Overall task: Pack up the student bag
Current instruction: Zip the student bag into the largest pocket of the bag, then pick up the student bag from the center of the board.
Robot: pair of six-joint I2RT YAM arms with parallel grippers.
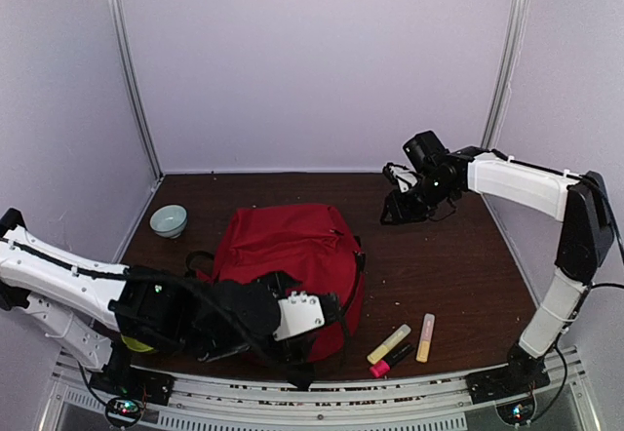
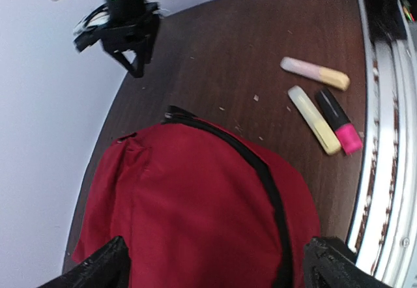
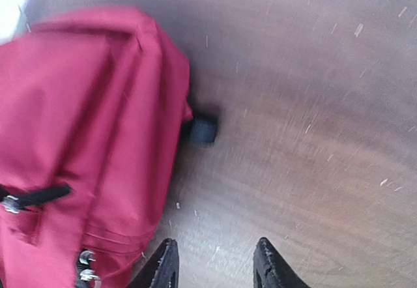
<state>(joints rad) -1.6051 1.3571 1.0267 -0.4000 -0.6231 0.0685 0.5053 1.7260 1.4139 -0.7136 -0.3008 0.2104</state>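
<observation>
The student bag (image 1: 288, 251), a red backpack with a black zip line, lies in the middle of the dark wooden table. My left gripper (image 1: 330, 312) hovers over its near end. In the left wrist view its fingers (image 2: 98, 268) stand wide apart at the bottom corners, with the bag's red fabric (image 2: 195, 216) below and between them and nothing pinched. My right gripper (image 1: 395, 212) hangs at the back right, apart from the bag. It (image 3: 215, 259) stands open over bare wood, with the bag (image 3: 78, 138) to its left.
Three highlighters lie near the front right: a yellow one (image 1: 389, 343), a pink and black one (image 1: 390, 361) and a pink and orange one (image 1: 425, 337). A pale bowl (image 1: 168, 220) stands at the back left. A black strap end (image 3: 203, 130) sticks out beside the bag.
</observation>
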